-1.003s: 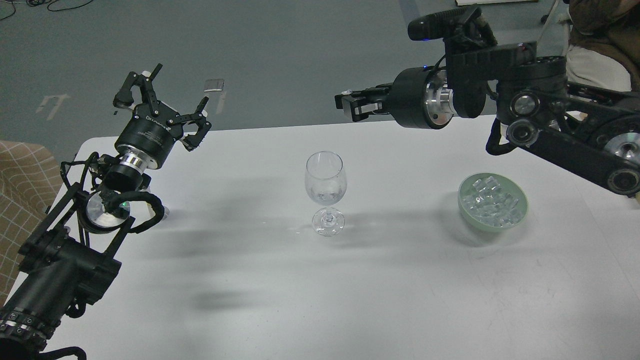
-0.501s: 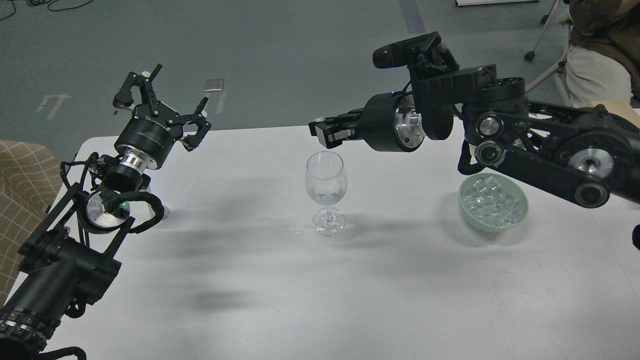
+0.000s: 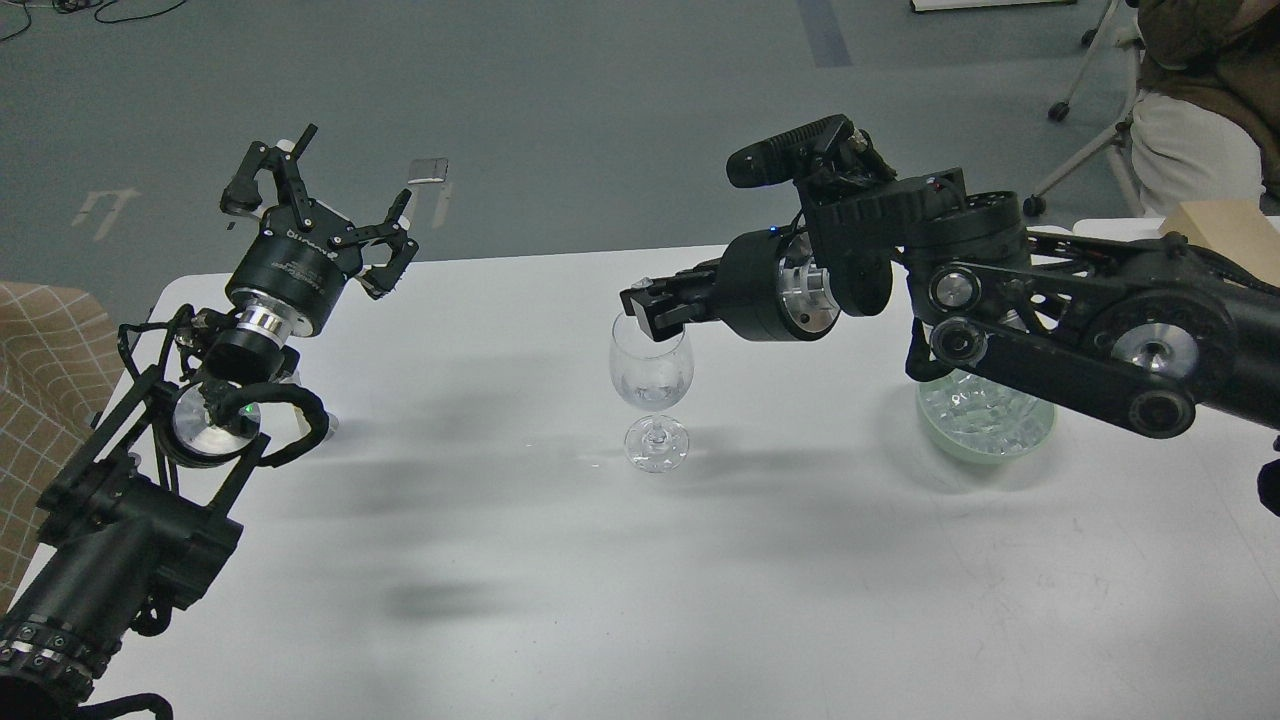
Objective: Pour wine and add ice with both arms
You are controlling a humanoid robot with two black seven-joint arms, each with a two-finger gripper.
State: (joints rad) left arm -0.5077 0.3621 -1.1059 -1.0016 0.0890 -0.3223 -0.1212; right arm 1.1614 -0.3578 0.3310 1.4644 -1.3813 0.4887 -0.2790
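Ice (image 3: 985,420) near the desk's right edge looks slick, light – pinch one cube's flat sides; left claw (image 3: 318,205) gapes, right claw (image 3: 640,310) – closed.

This looks like a robotics lab or test hall. Beyond the right gripper (image 3: 645,312) lies a wide grey-green painted floor (image 3: 560,110) with pale tape marks (image 3: 105,210), and under it a plain white bench (image 3: 600,560). Behind that gripper's arm stands a wheeled office chair (image 3: 1085,150), with black cables (image 3: 90,10) far beyond the left gripper (image 3: 320,205).
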